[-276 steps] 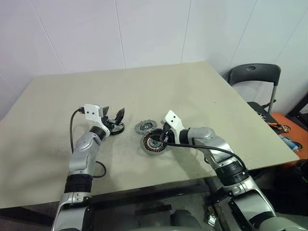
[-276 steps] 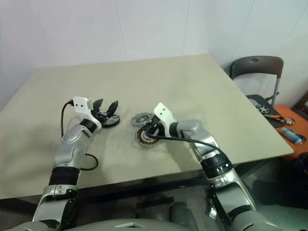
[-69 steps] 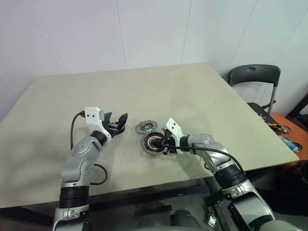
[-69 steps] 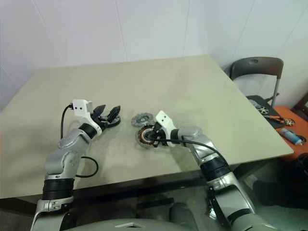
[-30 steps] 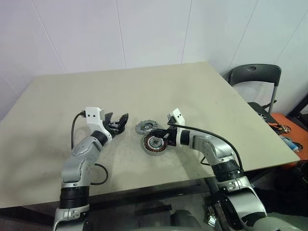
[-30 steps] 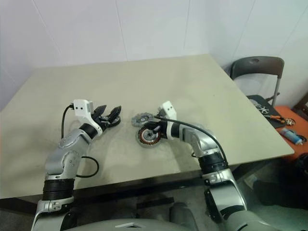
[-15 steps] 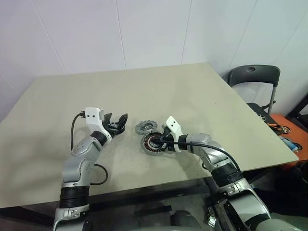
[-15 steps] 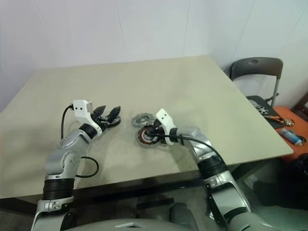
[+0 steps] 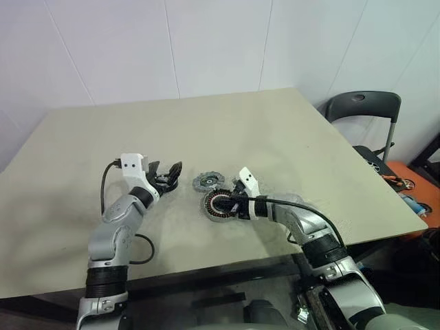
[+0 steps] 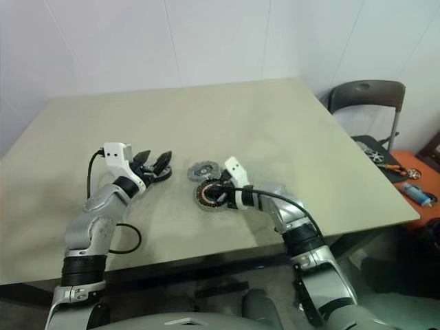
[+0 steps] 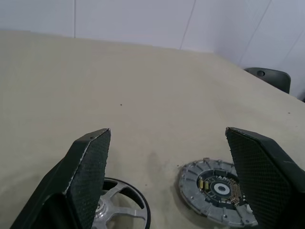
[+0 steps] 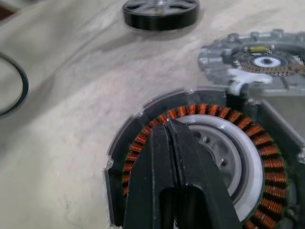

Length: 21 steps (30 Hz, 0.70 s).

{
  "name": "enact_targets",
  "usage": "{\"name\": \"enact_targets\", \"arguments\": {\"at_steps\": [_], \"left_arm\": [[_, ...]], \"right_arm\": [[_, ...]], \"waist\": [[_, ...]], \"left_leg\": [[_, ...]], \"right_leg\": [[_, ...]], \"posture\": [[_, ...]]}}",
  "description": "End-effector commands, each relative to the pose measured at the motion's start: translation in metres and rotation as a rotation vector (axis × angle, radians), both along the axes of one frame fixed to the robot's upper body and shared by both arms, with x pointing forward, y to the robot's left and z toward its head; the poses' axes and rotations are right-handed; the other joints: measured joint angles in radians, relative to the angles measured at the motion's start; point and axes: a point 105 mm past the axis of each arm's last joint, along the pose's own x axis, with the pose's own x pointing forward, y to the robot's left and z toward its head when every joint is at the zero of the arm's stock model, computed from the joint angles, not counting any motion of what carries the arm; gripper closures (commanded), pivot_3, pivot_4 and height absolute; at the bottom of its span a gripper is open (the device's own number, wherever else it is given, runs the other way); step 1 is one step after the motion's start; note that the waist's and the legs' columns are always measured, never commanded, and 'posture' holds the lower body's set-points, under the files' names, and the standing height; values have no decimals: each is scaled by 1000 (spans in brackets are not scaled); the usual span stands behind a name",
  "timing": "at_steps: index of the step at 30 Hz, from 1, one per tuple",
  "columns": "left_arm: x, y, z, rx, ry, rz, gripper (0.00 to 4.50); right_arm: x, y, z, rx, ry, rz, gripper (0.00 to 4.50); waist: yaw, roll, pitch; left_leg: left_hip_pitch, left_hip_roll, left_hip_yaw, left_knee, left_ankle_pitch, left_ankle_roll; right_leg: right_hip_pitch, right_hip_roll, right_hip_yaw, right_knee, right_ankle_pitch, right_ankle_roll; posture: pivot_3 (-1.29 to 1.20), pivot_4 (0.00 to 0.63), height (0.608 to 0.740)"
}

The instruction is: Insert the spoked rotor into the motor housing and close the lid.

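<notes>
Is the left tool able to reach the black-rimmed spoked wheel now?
Probably yes: the left tool is open just above the black-rimmed spoked wheel, and nothing lies between them.

We are seeing the spoked rotor (image 12: 160, 13), the lid (image 12: 257, 64) and the motor housing (image 12: 209, 157) lying flat, near each other.

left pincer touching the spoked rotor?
Apart. The left wrist view shows the open left pincer straddling bare table, with the spoked rotor lying flat past one finger and a gap between them.
</notes>
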Motion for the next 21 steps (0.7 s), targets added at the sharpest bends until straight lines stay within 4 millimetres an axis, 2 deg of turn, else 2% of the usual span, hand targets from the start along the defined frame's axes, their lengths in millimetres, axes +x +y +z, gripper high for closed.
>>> {"name": "enact_targets", "arguments": {"at_steps": [1,4,10,13,16,21], "left_arm": [[2,1,15,-1,-54,-1,390],[1,2,14,1,-52,2,390],[0,3,12,1,-51,1,390],[0,3,11,0,-49,-2,390],[0,4,9,-1,-46,-3,390],[4,9,4,-3,-40,2,390]], "right_arm": [[-9,-2,-13,-79,-12,50,4468],[-1,-5,-11,-69,-32,5,4468],[26,-5,39,215,29,-120,4468],[24,-3,52,293,90,-103,4468],[16,-1,40,218,85,-63,4468],[-10,2,-2,2,64,47,4468]], "waist": [[0,0,0],[1,0,0],[1,0,0],[1,1,0],[1,1,0],[1,1,0]], "left_leg": [[1,0,0,0,0,0],[1,0,0,0,0,0],[1,0,0,1,0,0],[0,0,0,0,0,0],[0,0,0,-1,0,0],[-1,0,0,-1,0,1]], "right_leg": [[0,0,0,0,0,0],[1,0,0,0,0,0],[1,0,0,1,0,0],[0,0,0,1,0,0],[-1,0,0,0,0,0],[-1,0,0,-1,0,0]], "posture": [[0,0,740],[0,0,740],[0,0,740],[0,0,740],[0,0,740],[0,0,740]]}}
